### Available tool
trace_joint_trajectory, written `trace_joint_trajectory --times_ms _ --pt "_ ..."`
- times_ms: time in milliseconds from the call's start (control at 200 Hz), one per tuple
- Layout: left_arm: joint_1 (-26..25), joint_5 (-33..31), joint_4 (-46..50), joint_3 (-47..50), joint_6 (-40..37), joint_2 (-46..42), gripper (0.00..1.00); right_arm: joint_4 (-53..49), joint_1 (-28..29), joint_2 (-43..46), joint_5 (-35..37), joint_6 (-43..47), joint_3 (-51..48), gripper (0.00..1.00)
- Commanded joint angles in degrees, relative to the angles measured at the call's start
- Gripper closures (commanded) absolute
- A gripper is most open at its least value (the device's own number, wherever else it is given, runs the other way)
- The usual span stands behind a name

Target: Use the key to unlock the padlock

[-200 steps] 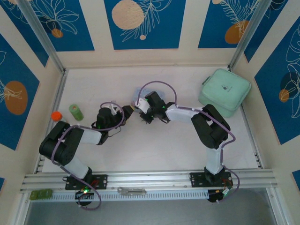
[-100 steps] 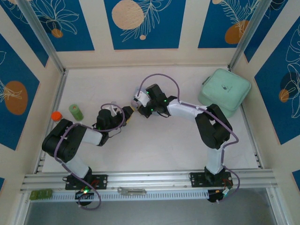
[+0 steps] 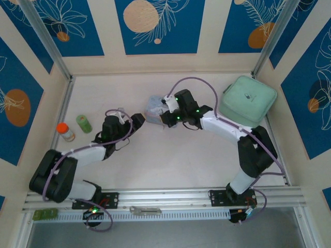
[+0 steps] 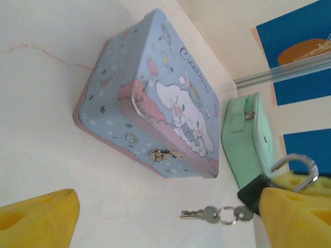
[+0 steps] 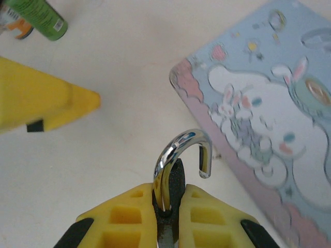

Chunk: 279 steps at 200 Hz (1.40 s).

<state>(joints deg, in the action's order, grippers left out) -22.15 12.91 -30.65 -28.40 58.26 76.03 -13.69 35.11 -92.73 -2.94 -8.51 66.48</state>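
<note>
The pale-blue cartoon tin (image 4: 170, 103) lies mid-far on the tabletop (image 3: 170, 160). The left end effector (image 4: 168, 204) gapes wide, holding nothing. The right end effector (image 5: 169, 194) is clamped on the padlock (image 5: 176, 178), its shackle open, just beside the tin. The key (image 4: 212, 213) dangles from its body.

Overhead rear view; two close wrist views, tin (image 4: 170, 103) shared.

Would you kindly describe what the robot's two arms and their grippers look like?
The left arm and right arm have bulky black joint housings, pale grey-white links and looping purple cables, with small green lights near the wrists. Each gripper's fingers are yellow and wedge-shaped, with moulded hollow cells.
</note>
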Motion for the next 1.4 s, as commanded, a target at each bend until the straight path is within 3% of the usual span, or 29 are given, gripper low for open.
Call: trace_joint_trajectory --times_ms 0,105,230,585,895,1391 --pt "0.70 -7.81 15.01 -3.14 -8.70 -5.85 0.06 -4.77 -0.84 5.42 3.58 -9.48 -2.96 1.00" --pt "0.53 -12.68 17.98 -2.38 -9.04 -10.29 0.06 -7.72 -3.20 9.32 5.43 -12.07 -4.60 1.00" --pt "0.28 -13.69 15.05 0.50 -6.03 -12.11 0.03 -13.23 -8.26 12.25 6.75 -14.06 -4.90 1.00" --pt "-2.43 -11.47 11.07 -0.88 -3.50 -4.74 0.03 -16.09 -16.47 17.77 7.42 -22.03 -15.30 1.00" --pt "-3.95 -8.25 7.89 -4.84 -3.59 1.79 0.03 -18.99 -16.66 6.04 10.88 -23.39 -11.90 1.00" --pt "-4.13 -8.78 8.68 -2.80 -3.41 0.36 0.03 -16.72 -14.73 -6.88 11.11 -24.79 -6.22 1.00"
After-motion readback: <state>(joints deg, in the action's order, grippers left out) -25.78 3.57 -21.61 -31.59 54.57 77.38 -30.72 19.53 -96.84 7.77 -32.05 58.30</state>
